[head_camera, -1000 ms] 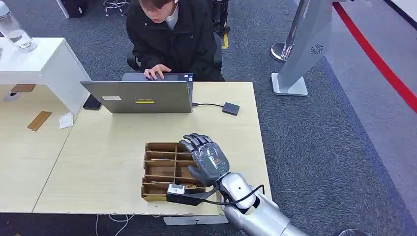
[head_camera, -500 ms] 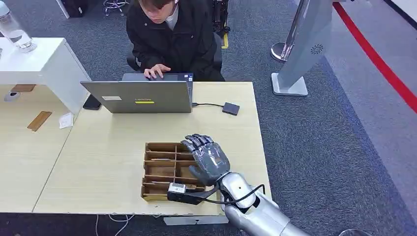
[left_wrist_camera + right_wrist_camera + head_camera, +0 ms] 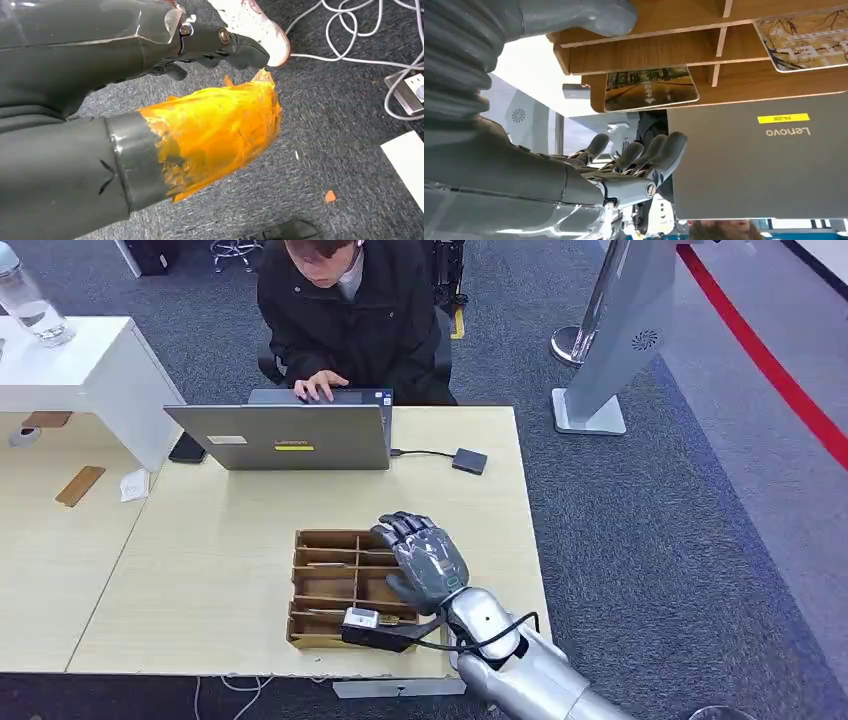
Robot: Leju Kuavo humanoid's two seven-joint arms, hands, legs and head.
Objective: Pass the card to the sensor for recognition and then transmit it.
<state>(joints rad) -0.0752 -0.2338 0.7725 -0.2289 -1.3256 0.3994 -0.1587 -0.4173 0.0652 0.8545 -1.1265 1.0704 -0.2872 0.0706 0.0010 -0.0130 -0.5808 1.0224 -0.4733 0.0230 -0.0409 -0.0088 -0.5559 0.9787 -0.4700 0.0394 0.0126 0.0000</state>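
Note:
A wooden card organizer (image 3: 296,582) with several slots lies near the table's front edge. My right hand (image 3: 426,565) hovers over its right side, fingers spread and holding nothing. In the right wrist view the hand (image 3: 624,165) is close to the slots (image 3: 639,55). One card (image 3: 651,88) with a tree-lined road picture lies in a slot. A second card (image 3: 805,39) lies in the neighbouring slot. The small dark sensor (image 3: 469,461) sits on the table's far right, cabled to the laptop. My left hand (image 3: 215,45) hangs above the carpet, holding nothing.
A grey laptop (image 3: 285,437) stands open at the table's far edge, with a person (image 3: 350,310) typing behind it. A phone (image 3: 187,448) lies left of it. A white shelf (image 3: 85,370) with a bottle (image 3: 30,305) stands far left, a grey stand (image 3: 605,350) far right.
My right hand has drifted slightly toward the near right over the organizer. Nothing has been picked up.

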